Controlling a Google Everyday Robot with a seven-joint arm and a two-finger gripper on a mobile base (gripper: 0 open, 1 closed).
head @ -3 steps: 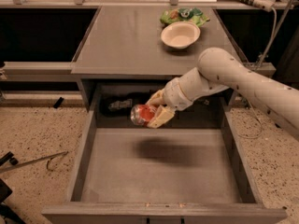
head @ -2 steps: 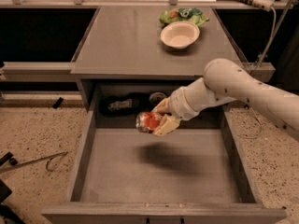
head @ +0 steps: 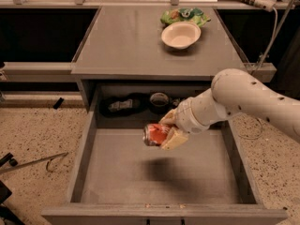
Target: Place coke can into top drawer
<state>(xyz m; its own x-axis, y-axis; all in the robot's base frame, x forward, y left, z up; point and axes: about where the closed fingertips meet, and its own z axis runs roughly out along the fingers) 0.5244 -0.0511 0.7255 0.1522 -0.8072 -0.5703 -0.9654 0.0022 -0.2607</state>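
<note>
coke can [head: 153, 135] – red-orange, silver end | tool [head: 167, 130] cream, above grey top drawer [head: 117, 182] | bowl [head: 181, 34] white | bag [head: 186, 16] green

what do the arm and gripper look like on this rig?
Arm: smooth white rounded shell, small dark dots, banded white wrist. Gripper, above the top drawer: two flat cream-tan fingers. No cables or sleeves visible on it.

1 gripper [head: 168, 130] over 1 drawer [head: 117, 177], 1 can [head: 153, 135].
</note>
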